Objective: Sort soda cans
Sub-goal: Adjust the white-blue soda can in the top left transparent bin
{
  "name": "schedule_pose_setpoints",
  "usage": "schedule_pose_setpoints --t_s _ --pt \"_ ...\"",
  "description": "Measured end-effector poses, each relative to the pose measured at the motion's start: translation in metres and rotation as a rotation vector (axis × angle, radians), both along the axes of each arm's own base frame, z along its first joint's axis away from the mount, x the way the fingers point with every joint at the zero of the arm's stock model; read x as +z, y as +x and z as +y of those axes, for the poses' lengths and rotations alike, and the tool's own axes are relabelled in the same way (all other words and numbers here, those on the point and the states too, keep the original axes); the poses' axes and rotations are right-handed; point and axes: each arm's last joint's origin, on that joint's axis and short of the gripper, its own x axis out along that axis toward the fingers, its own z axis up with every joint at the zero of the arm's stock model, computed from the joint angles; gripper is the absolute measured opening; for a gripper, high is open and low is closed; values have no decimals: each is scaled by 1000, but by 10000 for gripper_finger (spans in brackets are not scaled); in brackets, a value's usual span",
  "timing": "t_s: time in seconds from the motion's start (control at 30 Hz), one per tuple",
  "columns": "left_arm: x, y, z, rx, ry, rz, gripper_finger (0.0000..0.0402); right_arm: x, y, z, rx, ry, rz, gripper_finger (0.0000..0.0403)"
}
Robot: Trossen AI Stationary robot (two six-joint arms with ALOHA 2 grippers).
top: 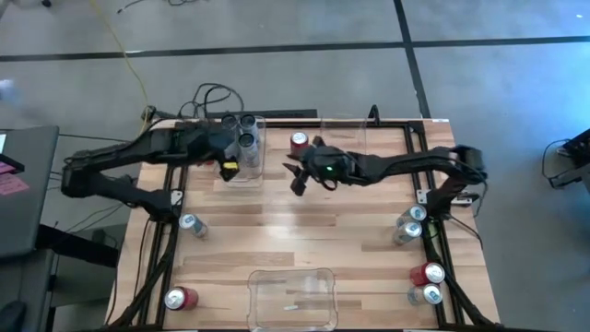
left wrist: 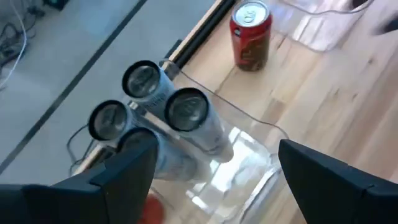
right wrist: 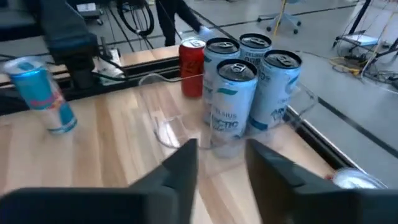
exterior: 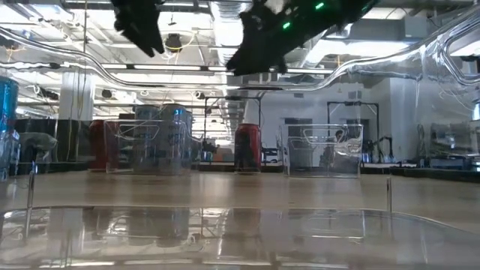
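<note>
Wood table [top: 304,231], middle bare. Cans [top: 241,129] stand in far bin [top: 247,171]; others [top: 419,281] hug side edges. Left gripper [left wrist: 214,165] spread above bin; right gripper [right wrist: 221,155] narrowed, empty, mid-table.

A light wooden desk [top: 304,231] with plank seams sits in a black metal frame [top: 433,235]. Three clear rectangular plastic bins rest on it: one at the far left [top: 259,171], one at the far middle [top: 346,129], and one at the near edge, in the middle [top: 292,297]. Black cables [top: 214,95] and a yellow cord [top: 129,55] lie on the grey floor [top: 479,83] beyond the desk. A dark surface [top: 26,189], perhaps another table, stands at the left.
</note>
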Motion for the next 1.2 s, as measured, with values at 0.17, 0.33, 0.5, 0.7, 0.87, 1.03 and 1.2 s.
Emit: schedule_pose_setpoints --t_s 0.17,0.33,0.5,0.7,0.87,1.03,1.2 --pt "-29 -15 -11 -10 8 -99 332 -7 27 -23 83 52 4 39" --pt "-61 -23 -12 25 40 -169 332 -4 52 -50 127 138 2 11" --pt "-96 -20 -6 88 80 -114 332 -2 68 -79 97 245 74 5" --pt "-109 -16 3 206 114 -73 332 -3 77 -92 82 302 136 3" --pt "-118 -7 6 220 119 -25 332 0 76 -87 90 304 147 2" --pt "-131 4 3 225 104 20 332 -2 76 -73 113 312 200 2" --pt "-140 13 -7 203 81 26 332 -10 73 -61 133 316 312 2"
